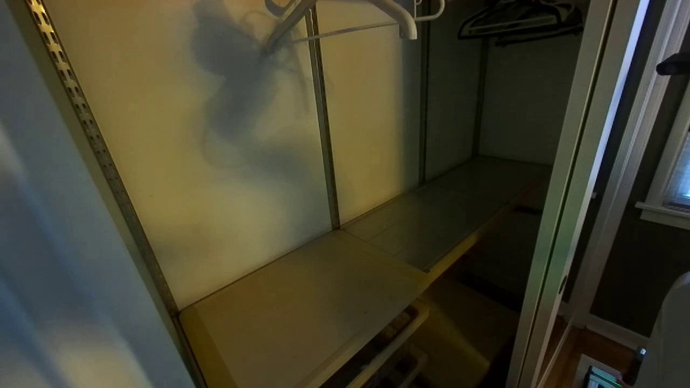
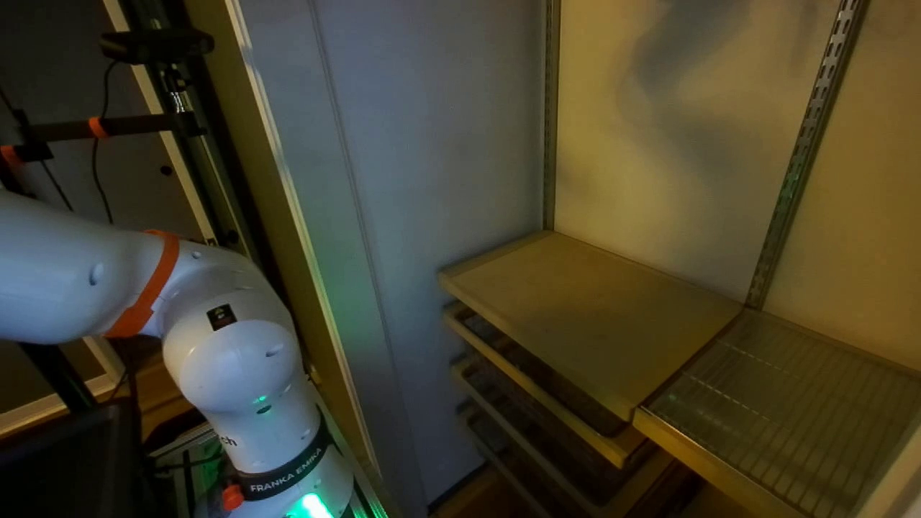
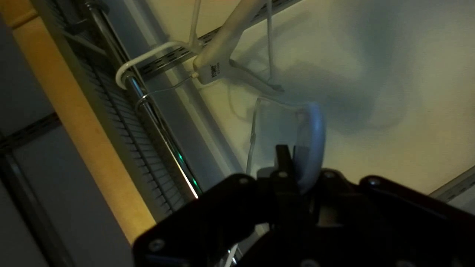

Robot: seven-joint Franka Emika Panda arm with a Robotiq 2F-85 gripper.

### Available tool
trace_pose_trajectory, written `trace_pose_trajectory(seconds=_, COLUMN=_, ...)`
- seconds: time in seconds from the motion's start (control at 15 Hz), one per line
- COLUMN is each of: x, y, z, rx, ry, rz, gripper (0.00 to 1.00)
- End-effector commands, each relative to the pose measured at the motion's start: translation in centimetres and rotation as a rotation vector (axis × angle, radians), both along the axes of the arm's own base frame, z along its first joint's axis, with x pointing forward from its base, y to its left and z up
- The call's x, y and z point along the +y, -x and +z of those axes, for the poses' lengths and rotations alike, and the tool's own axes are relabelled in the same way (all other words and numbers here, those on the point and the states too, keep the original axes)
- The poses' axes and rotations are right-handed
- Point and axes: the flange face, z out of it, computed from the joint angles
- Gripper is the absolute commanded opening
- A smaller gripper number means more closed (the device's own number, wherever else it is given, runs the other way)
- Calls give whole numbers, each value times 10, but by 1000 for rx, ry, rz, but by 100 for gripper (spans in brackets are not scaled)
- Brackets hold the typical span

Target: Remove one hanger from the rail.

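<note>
In the wrist view my gripper (image 3: 290, 152) is at the lower middle, its two dark fingers close together on a pale, smooth, curved hanger piece (image 3: 315, 137). The rest of this hanger is mostly hidden by the gripper or blurred. The shiny metal rail (image 3: 156, 122) runs diagonally to the left of the gripper, apart from it. A thin white hanger (image 3: 148, 55) hooks over the rail farther up. A wide-shouldered white hanger (image 3: 219, 63) hangs beside it on a wire hook. White hangers (image 1: 399, 16) also show at the top of an exterior view. Gripper and rail are outside both exterior views.
A wire shelf with a wooden front edge (image 3: 89, 137) runs alongside the rail. Dark hangers (image 1: 523, 21) hang deeper in the closet. A lower shelf (image 2: 590, 309) has pull-out drawers (image 2: 532, 388) beneath. A pale side panel (image 2: 432, 144) stands between the arm base (image 2: 280, 432) and closet interior.
</note>
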Motion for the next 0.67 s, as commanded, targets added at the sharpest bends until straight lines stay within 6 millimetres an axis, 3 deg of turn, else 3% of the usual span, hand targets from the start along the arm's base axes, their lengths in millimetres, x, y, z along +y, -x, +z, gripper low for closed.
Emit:
trace_pose_trajectory(seconds=0.0, x=5, y=18, z=-3, rx=-94, ry=24, rz=32, gripper=2)
trace_pose_trajectory(seconds=0.27, x=9, y=20, z=-3, rx=-199, ry=1, rz=80, gripper=2)
trace_pose_trajectory(seconds=0.6, x=10, y=6, z=-16, rx=-249, ry=24, rz=84, gripper=2)
